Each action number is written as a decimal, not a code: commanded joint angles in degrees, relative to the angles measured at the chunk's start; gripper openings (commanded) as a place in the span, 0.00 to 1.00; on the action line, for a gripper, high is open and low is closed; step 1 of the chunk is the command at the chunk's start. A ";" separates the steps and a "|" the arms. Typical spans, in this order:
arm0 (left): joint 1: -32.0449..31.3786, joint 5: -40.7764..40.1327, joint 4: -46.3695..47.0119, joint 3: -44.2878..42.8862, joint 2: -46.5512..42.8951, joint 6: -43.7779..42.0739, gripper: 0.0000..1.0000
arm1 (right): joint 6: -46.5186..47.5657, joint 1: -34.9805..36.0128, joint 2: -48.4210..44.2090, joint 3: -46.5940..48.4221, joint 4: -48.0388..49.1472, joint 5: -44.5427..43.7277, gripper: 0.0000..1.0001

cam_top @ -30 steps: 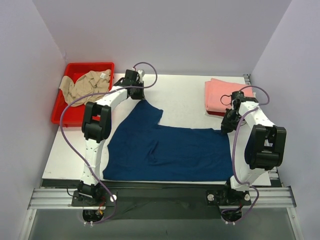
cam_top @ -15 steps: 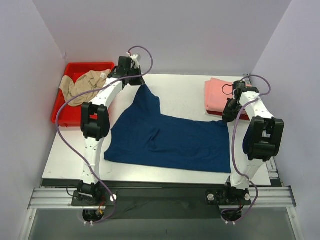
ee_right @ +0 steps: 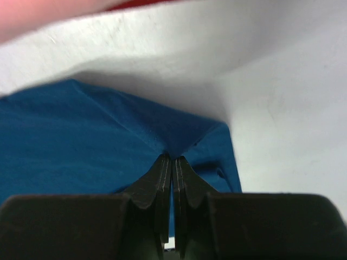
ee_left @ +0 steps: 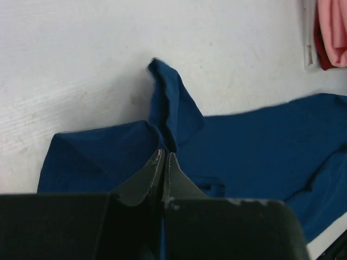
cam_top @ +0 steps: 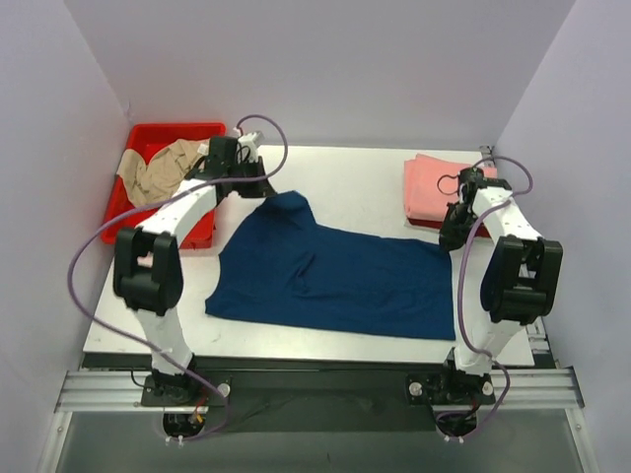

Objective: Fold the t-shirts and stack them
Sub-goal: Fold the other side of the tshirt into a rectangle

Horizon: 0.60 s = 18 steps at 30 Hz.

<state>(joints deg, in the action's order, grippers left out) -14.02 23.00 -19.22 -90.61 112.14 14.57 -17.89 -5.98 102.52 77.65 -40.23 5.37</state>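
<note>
A navy blue t-shirt (cam_top: pixel 335 276) lies spread across the middle of the white table (cam_top: pixel 365 187). My left gripper (cam_top: pixel 264 187) is shut on its far left corner, which rises as a small peak. In the left wrist view the left gripper (ee_left: pixel 164 155) pinches a raised fold of the navy t-shirt (ee_left: pixel 255 141). My right gripper (cam_top: pixel 447 239) is shut on the far right corner; the right wrist view shows the right gripper (ee_right: pixel 172 158) with the navy t-shirt (ee_right: pixel 81 135) tented up from its tips. Folded salmon-pink t-shirts (cam_top: pixel 432 187) lie on a red one at the back right.
A red bin (cam_top: pixel 202 133) at the back left holds a crumpled beige t-shirt (cam_top: pixel 163 169). The pink stack (ee_left: pixel 332 27) shows at the left wrist view's top right and as the pink stack (ee_right: pixel 32 16) in the right wrist view. Grey walls surround the table.
Both grippers have pulled the navy shirt away from the near edge toward the back. The left arm's elbow has swung out to the left, and the raised left corner has risen higher.
</note>
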 commanded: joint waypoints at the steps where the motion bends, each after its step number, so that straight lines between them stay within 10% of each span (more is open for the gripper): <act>1: 0.84 0.73 3.93 6.65 -11.75 -2.35 0.00 | 1.37 -0.44 -4.78 -3.28 -2.58 -1.23 0.00; 18: 0.92 -17.11 -7.40 33.91 -43.66 -0.94 0.00 | 0.84 -0.88 -12.07 -12.16 -2.93 -1.06 0.00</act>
<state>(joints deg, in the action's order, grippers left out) -13.39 11.84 -24.93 -56.64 73.97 13.89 -17.34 -6.46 93.56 66.70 -40.45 5.30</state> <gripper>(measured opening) 0.074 0.038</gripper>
